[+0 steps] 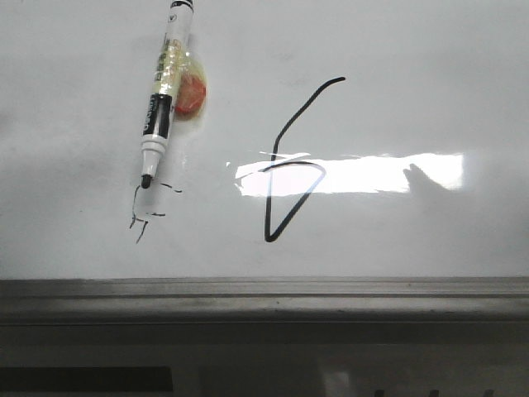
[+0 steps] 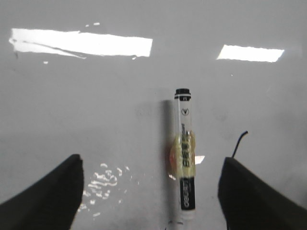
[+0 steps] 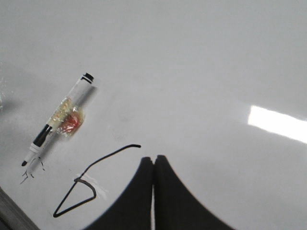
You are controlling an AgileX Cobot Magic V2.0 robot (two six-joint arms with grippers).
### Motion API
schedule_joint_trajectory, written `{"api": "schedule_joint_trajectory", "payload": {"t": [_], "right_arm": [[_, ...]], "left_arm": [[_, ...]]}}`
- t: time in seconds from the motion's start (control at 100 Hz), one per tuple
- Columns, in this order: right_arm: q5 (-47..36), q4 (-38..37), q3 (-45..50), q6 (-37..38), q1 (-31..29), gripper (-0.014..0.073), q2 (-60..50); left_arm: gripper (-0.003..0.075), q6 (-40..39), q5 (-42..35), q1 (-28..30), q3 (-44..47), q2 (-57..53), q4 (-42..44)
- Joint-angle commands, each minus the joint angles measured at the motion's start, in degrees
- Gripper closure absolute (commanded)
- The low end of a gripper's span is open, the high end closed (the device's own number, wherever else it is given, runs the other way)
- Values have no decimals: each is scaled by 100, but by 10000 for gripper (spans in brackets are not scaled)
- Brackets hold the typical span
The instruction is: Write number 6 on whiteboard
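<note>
A bold black number 6 (image 1: 291,165) stands drawn on the whiteboard (image 1: 430,99), a curved stem ending in a triangular loop. The uncapped marker (image 1: 163,91) lies flat on the board to its left, yellow tape and an orange blob round its barrel, tip by some thin scribbles (image 1: 147,211). In the left wrist view the left gripper (image 2: 152,191) is open above the board, its dark fingers (image 2: 48,196) wide either side of the marker (image 2: 184,153) without touching it. The right gripper (image 3: 154,160) is shut and empty, hovering beside the 6 (image 3: 81,184).
A grey metal rim (image 1: 264,294) runs along the whiteboard's lower edge. Bright rectangular light glare (image 1: 372,172) crosses the board through the 6's loop. No arm shows in the front view.
</note>
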Motion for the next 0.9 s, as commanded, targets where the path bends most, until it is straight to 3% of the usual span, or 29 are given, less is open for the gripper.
{"api": "schedule_joint_trajectory", "payload": {"t": [0.0,0.17,0.89], "right_arm": [[73,58,62,-43,-26,659,-320],[130,58,168,-43,-26,659,-659],[130,58,183,-43,-26,659,-659]], "left_arm": [[350,26,449,5,150,-410,118],[743,26,1086,5,559,-926,118],[741,26,1085,5,655,-991,311]]}}
